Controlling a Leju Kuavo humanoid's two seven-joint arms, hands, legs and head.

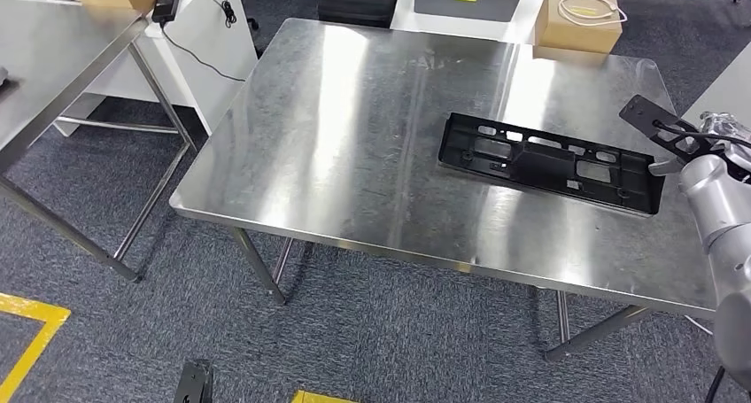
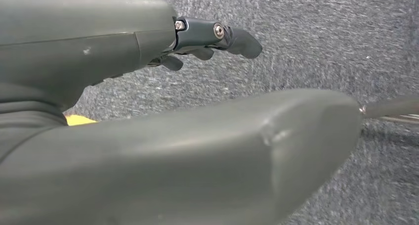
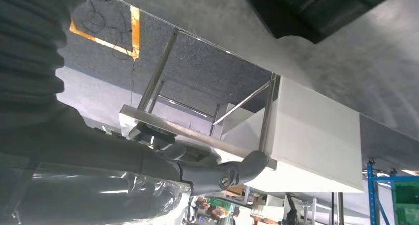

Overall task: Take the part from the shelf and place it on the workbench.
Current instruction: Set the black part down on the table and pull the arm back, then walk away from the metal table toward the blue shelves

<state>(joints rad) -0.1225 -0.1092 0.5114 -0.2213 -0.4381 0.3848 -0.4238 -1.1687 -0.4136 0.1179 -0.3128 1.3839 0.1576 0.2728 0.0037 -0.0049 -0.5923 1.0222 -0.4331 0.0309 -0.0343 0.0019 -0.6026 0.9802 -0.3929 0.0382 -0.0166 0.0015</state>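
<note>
Lying flat on the steel surface [image 1: 354, 137], the long black part [image 1: 549, 162] runs its length toward the right hand [image 1: 708, 168], just beside its near end; that hand holds nothing, fingers loosely extended; the left hand [image 2: 207, 37] hangs over carpet, empty

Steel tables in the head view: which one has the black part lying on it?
The central workbench; the long black part lies flat toward its right side. The other steel table, at far left, carries no such part.
</note>
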